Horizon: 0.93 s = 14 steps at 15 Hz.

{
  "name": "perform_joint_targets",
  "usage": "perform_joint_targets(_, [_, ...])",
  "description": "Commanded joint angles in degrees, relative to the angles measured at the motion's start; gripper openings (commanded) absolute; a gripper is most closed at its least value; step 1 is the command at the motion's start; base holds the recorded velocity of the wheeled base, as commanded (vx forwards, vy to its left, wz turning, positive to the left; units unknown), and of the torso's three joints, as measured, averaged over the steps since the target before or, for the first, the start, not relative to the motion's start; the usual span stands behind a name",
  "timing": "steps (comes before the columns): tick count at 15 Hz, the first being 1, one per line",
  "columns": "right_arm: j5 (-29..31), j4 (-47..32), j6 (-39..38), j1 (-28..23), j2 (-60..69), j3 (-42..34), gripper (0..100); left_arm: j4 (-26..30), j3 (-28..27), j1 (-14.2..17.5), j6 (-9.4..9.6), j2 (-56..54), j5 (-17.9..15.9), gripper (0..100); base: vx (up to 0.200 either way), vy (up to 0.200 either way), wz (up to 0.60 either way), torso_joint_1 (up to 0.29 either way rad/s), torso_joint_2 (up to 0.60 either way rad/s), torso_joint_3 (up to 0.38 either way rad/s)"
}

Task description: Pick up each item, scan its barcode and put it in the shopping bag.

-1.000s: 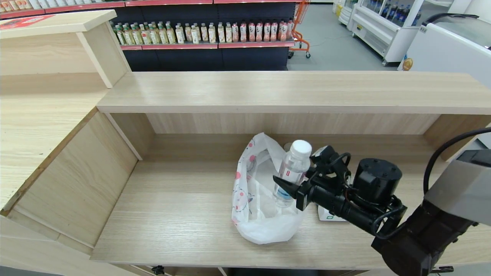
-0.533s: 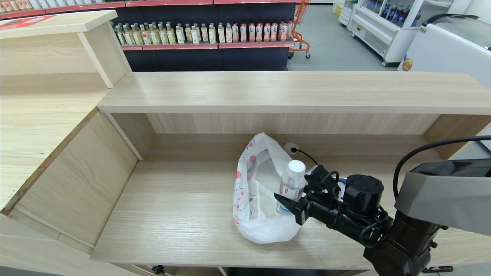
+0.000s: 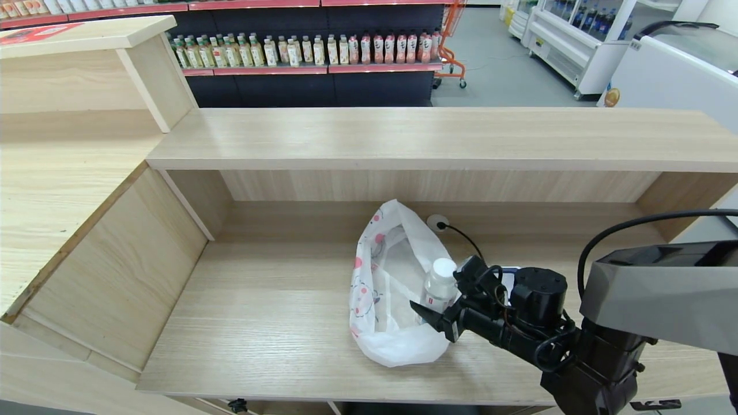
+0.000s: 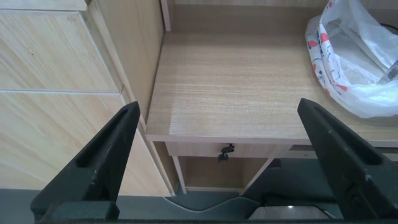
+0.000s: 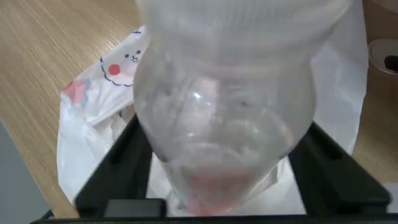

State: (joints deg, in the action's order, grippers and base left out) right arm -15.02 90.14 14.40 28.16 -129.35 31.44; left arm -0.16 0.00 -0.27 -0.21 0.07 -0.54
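A clear water bottle (image 3: 438, 288) with a white cap and red label stands upright, its lower part inside the open mouth of the white shopping bag (image 3: 380, 288) with red prints on the counter. My right gripper (image 3: 441, 314) is opening around the water bottle, whose body (image 5: 224, 118) fills the right wrist view between the black fingers above the bag (image 5: 99, 106). My left gripper (image 4: 224, 162) hangs open higher than the counter's front edge, well left of the bag (image 4: 348, 56), with nothing between its fingers.
A white scanner base (image 3: 507, 276) sits behind my right arm, with a black cable running to a grommet (image 3: 438, 222) by the back wall. The wooden counter (image 3: 259, 311) is bounded by a left side wall (image 3: 115, 259) and an upper shelf (image 3: 438, 138).
My right gripper has come down with the water bottle, lowering it from above the bag into the bag's mouth. The left arm stayed put.
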Motion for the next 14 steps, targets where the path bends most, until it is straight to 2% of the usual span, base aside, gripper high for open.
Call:
perform_joint_targets(1, [-0.01,-0.14,0.02,-0.04,-0.02,-0.06,100,-0.02,0.00,0.00,0.03,0.01,0.01,100,0.000,0.000,0.00,0.000,0.00,0.000])
perform_joint_targets(5, [-0.10,-0.14,-0.25,0.40,10.35,-1.91,100,-0.02,0.00,0.00,-0.06,0.01,0.01,100,0.000,0.000,0.00,0.000,0.00,0.000])
perform_joint_targets(9, [0.52,-7.61,-4.99,-0.65,27.93,-7.09,100,-0.02,0.00,0.00,0.03,0.01,0.01,100,0.000,0.000,0.00,0.000,0.00,0.000])
perform_joint_targets(12, [1.84,-21.14,-6.66,-9.97,38.74,-7.80,100,-0.02,0.00,0.00,0.03,0.01,0.01,100,0.000,0.000,0.00,0.000,0.00,0.000])
perform_joint_targets(14, [1.66,-23.34,-6.93,-15.77,40.94,-8.24,100,-0.02,0.00,0.00,0.03,0.01,0.01,100,0.000,0.000,0.00,0.000,0.00,0.000])
